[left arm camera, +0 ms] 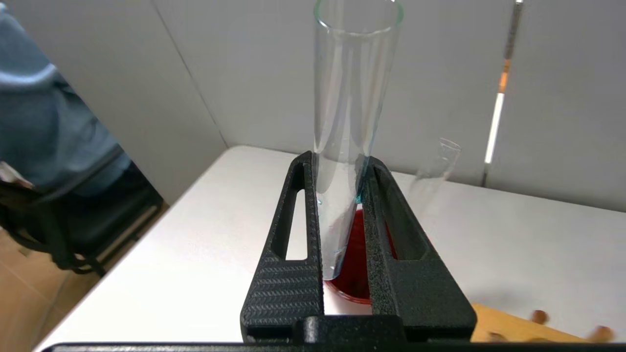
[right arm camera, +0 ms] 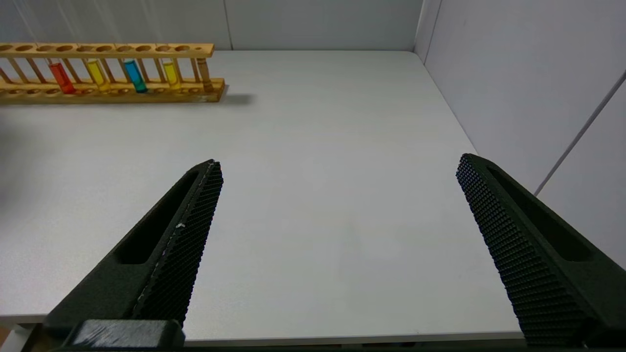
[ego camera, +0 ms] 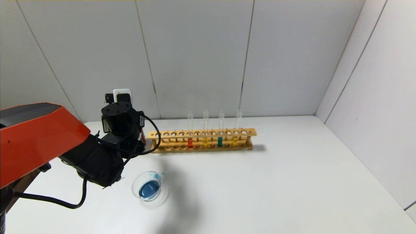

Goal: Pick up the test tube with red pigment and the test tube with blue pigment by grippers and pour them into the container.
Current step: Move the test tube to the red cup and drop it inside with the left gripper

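My left gripper (left arm camera: 337, 159) is shut on the test tube with blue pigment (left arm camera: 349, 73), held upright. The tube looks drained, with only teal streaks on its glass. Its round tip hangs over a dark red cup (left arm camera: 354, 281). In the head view the wrist hides this gripper, just left of the rack. The container (ego camera: 138, 180), a low glass dish, holds a blue pool and sits in front of the left arm. The test tube with red pigment (ego camera: 190, 138) stands in the wooden rack (ego camera: 201, 134). My right gripper (right arm camera: 338, 161) is open over bare table, far right of the rack.
The rack also carries a teal-liquid tube (ego camera: 220, 139) and two yellow ones. A second empty tube (left arm camera: 435, 171) leans by the red cup. Grey walls close the back and right. A seated person (left arm camera: 44, 122) is beyond the table's left edge.
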Robot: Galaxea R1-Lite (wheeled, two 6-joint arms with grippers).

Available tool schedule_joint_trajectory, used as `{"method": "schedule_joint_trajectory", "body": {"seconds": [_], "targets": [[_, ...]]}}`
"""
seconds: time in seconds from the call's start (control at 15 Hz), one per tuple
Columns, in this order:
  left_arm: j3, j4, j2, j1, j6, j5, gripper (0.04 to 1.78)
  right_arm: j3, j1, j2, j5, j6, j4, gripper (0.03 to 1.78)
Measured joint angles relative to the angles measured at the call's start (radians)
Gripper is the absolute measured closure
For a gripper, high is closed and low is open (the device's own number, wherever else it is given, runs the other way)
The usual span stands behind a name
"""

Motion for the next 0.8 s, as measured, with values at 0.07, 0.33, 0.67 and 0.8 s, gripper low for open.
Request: {"method": "schedule_joint_trajectory", "body": {"seconds": [0.07,0.33,0.67,0.8], "targets": [[-0.009,0.019,0.002,0.0,-0.019,-0.002,1.52,0.0,0.0,0.0,0.0,0.0,0.0,0.06],[-0.017,0.037,0.004,0.0,-0.031,-0.022,1.52,0.0,0.0,0.0,0.0,0.0,0.0,0.06],[-0.017,0.066,-0.004,-0.001,-0.031,-0.021,1.52,0.0,-0.001,0.0,0.0,0.0,0.0,0.06],[-0.007,0.062,-0.011,-0.003,-0.04,-0.021,1.52,0.0,-0.002,0.0,0.0,0.0,0.0,0.06]]}}
